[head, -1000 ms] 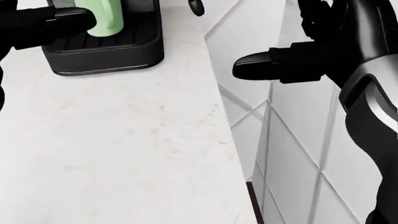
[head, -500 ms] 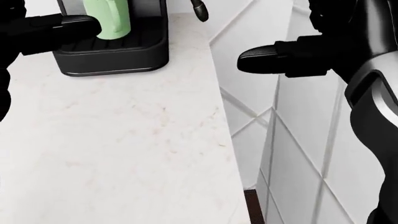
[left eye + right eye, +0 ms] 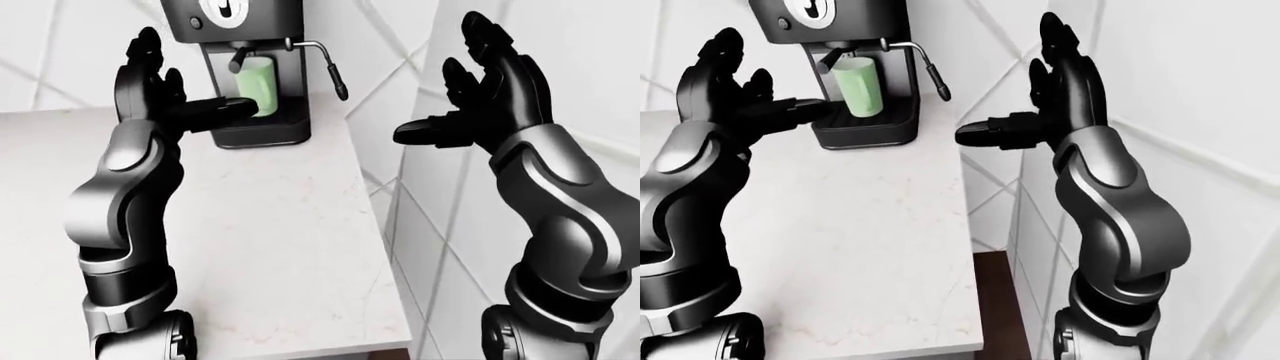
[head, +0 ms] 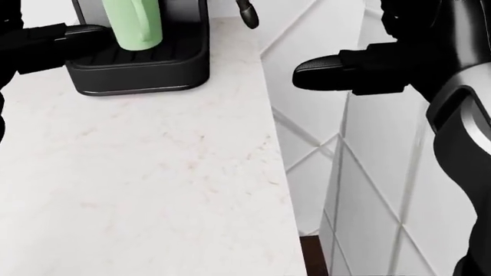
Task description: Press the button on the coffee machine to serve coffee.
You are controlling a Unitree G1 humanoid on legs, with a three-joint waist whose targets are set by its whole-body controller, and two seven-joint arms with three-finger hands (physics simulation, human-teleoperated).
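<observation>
The black coffee machine (image 3: 243, 45) stands at the top of the left-eye view, at the far end of the white counter (image 3: 270, 225). A small round button (image 3: 196, 22) sits beside a white dial on its face. A green mug (image 3: 257, 84) stands on its drip tray (image 4: 138, 66). My left hand (image 3: 190, 86) is open and raised just left of the machine, its thumb reaching toward the mug. My right hand (image 3: 445, 82) is open and raised to the right of the counter, away from the machine. Neither hand touches the button.
A steam wand (image 3: 330, 71) sticks out on the machine's right side. The counter's right edge runs down the middle of the head view; beyond it is a white tiled wall (image 4: 368, 172) and a narrow gap to the dark floor (image 3: 990, 300).
The view has shifted slightly, so the machine and mug show a little lower and further right. My left thumb has drawn back a little to the left. The right hand has hardly moved.
</observation>
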